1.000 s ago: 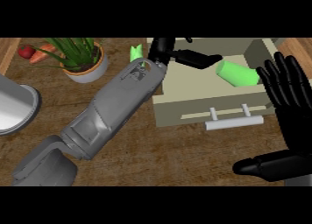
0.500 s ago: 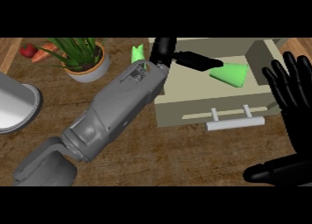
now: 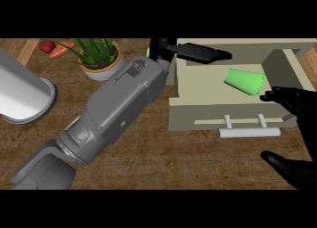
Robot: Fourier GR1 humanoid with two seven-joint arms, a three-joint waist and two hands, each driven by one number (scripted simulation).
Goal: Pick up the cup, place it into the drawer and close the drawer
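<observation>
**Ana:** Green cup [image 3: 245, 81] lies on its side inside the open drawer [image 3: 207, 116], toward the drawer's right wall. So the placing looks done, and I judge the closing is the step now.

**Ben:** Where are the hands, counted from the drawer?

**Ana:** The left hand [image 3: 194, 51] is over the drawer's back edge, its fingers straight and spread, holding nothing. The right hand [image 3: 299, 104] is at the drawer's right front corner, fingers extended and relaxed, also holding nothing.

**Ben:** How to close it well?

**Ana:** First lift the left hand clear of the drawer, or it can be caught. Then push flat on the drawer's front, near the white handle [image 3: 249, 132], straight toward the back, so the drawer does not twist.

**Ben:** What is hard to see?

**Ana:** The right hand is cut by the view's edge, and a dark part [image 3: 296, 171] below the drawer's front is probably its thumb. The left forearm [image 3: 115, 111] hides the counter left of the drawer. Whether the cup touches the right wall, I cannot tell.
</observation>
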